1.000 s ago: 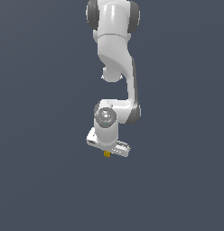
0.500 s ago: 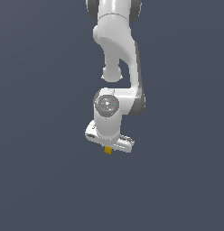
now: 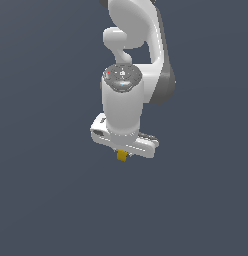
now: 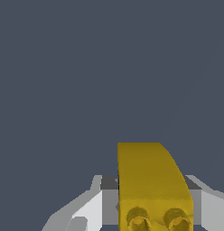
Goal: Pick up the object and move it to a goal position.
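Gripper: the white gripper (image 3: 122, 152) hangs under the arm just below the middle of the exterior view, its jaws closed on the yellow piece; in the wrist view (image 4: 154, 200) grey pads sit flush against both flanks of the piece.
Object: the object (image 3: 122, 156) is a tiny yellow-orange block poking out just beneath the gripper body, low of centre in the exterior view; it fills the lower right of the wrist view (image 4: 152, 180).
Relation to tool: directly between the fingertips and touching both, so nothing lies off to either side; the arm carries it as one.
Long axis: in the wrist view the block runs away from the camera, along the fingers' line, with one far corner rounded off.
Facing: two small round studs show on the end nearest the wrist camera.
Surroundings: plain dark grey-blue all round; no goal marker visible.
Step in hand: likely carrying; grasp appears done.
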You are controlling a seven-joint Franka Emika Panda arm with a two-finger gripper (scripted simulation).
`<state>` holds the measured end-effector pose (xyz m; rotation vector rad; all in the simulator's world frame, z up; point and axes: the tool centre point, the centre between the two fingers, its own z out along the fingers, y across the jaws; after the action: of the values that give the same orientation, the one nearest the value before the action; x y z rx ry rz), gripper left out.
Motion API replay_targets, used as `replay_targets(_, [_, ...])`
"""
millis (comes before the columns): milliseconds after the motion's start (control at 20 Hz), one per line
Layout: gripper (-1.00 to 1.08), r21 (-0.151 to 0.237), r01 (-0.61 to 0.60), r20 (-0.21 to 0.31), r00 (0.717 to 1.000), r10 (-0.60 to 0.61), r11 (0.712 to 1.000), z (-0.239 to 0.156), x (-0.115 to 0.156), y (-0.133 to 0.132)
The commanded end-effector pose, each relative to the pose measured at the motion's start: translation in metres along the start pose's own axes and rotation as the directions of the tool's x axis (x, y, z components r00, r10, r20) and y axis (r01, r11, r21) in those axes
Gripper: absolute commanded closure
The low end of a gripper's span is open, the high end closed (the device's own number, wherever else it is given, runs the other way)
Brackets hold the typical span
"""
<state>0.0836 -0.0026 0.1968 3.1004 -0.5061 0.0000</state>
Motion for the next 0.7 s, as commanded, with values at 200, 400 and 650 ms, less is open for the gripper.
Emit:
replay_targets(200, [1.08,-0.001,0.0,0.0,1.0,0.0,1.0,-0.074,0.003,-0.008])
replay_targets(400, [1.08,-0.001,0.0,0.0,1.0,0.0,1.0,-0.117,0.005,-0.014])
replay_targets(650, [1.08,-0.001,0.0,0.0,1.0,0.0,1.0,-0.16,0.008,-0.019])
